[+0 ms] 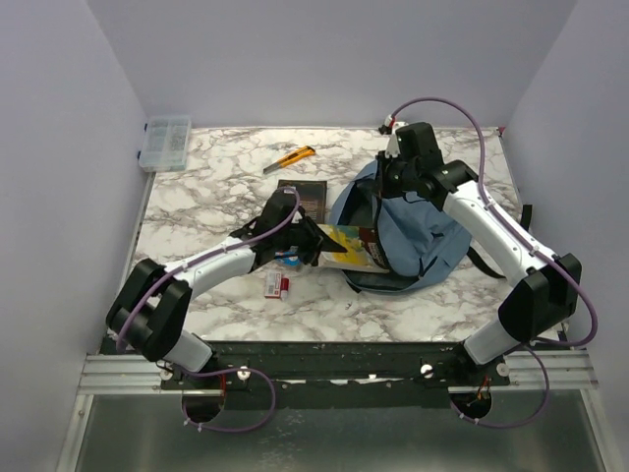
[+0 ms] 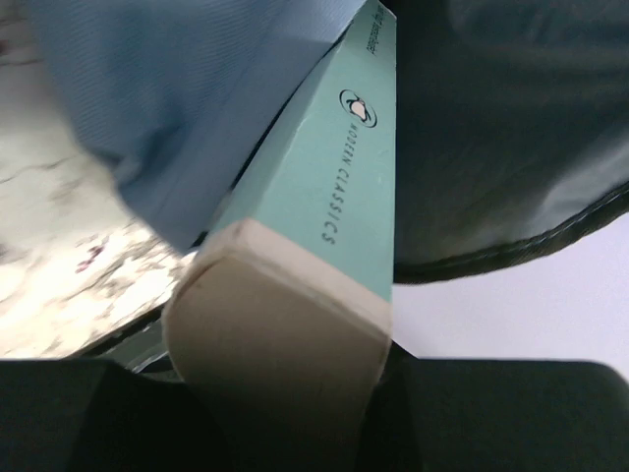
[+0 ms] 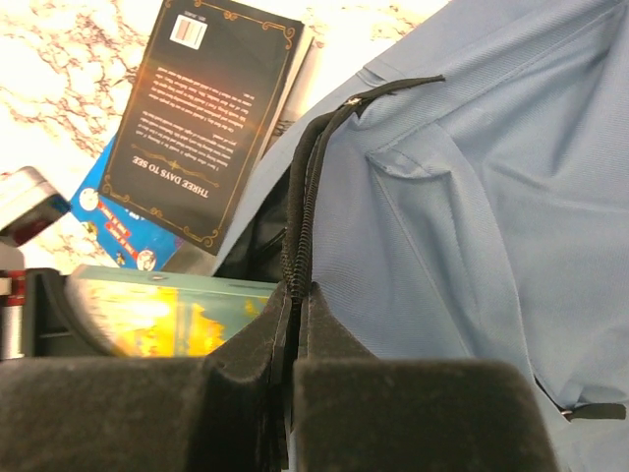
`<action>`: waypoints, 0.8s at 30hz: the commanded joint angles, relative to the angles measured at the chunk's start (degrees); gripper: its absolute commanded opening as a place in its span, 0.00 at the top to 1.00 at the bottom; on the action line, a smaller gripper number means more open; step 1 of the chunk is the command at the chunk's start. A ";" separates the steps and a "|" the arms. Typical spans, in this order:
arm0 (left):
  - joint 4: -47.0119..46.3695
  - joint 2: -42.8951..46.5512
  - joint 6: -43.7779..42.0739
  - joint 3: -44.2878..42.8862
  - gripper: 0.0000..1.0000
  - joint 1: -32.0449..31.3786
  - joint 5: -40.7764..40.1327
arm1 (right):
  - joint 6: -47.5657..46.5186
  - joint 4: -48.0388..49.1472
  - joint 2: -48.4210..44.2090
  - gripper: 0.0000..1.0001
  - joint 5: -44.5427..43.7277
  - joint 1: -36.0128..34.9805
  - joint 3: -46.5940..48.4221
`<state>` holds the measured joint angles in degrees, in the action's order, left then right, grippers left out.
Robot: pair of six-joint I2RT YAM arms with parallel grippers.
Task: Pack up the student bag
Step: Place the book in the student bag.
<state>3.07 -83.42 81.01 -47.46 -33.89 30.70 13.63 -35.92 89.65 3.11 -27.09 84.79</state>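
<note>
A white marble-patterned counter with grey and brownish veins (image 1: 197, 211) fills the middle of the top view. Plain, pale lavender-white panels close it in on three sides: a back wall (image 1: 324, 59), a left side wall (image 1: 59, 147) and a right side wall (image 1: 580, 118), each meeting the counter's edge. Along the near edge run a dark metal plate (image 1: 334, 354) and a silver slotted aluminium rail (image 1: 118, 374). Below them lies a dull grey surface (image 1: 334, 438). The light is soft and even, throwing only faint shadows.
</note>
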 commanded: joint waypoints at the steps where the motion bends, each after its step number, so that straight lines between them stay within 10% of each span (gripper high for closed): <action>1: -15.01 -3.55 10.36 -4.77 1.00 -3.86 -5.42 | 0.75 0.50 -2.29 0.99 5.37 0.72 2.96; 24: -31.72 -18.46 6.13 -16.60 1.00 -15.29 -39.92 | 6.86 -2.02 -1.85 0.99 15.25 1.71 8.91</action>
<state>-18.24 -101.47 89.93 -61.14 -46.92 0.47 17.98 -39.13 89.52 13.06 -25.56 90.61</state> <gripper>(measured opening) 0.276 0.015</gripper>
